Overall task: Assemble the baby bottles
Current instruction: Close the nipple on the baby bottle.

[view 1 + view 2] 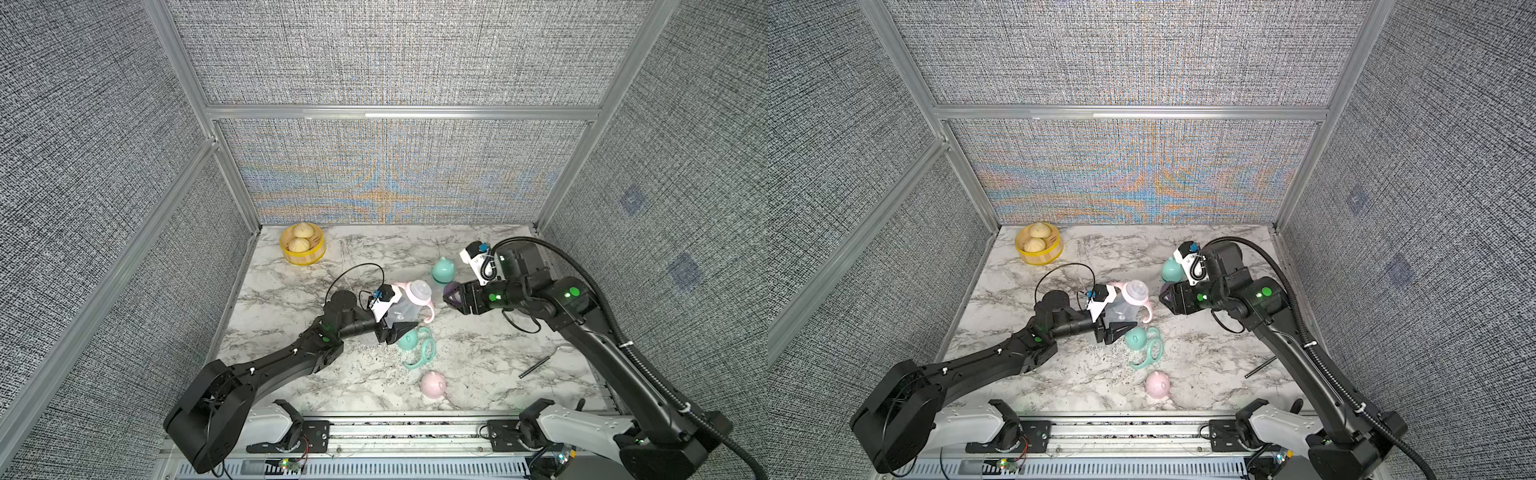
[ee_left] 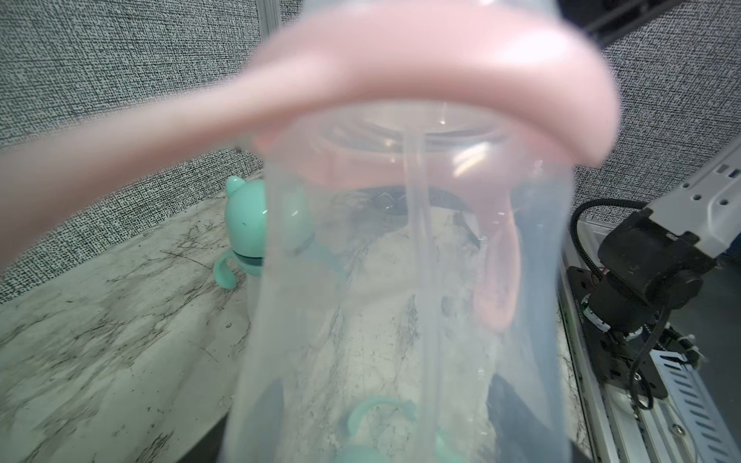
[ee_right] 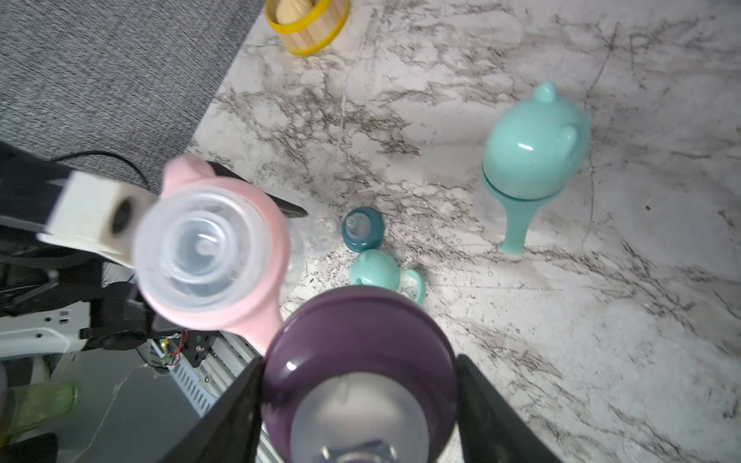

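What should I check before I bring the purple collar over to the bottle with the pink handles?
1. Hold of the left gripper on the clear bottle: ok.
2. Fingers of the right gripper pinching the purple collar from both sides: ok.
3. pink handle ring seated on the bottle's neck: ok.
4. clear nipple sitting in the bottle's mouth: ok.
5. Collar lined up over the nipple: not ok; they are side by side and apart.
6. mint-capped bottle clear of the right arm: cannot tell; it stands close behind the wrist.
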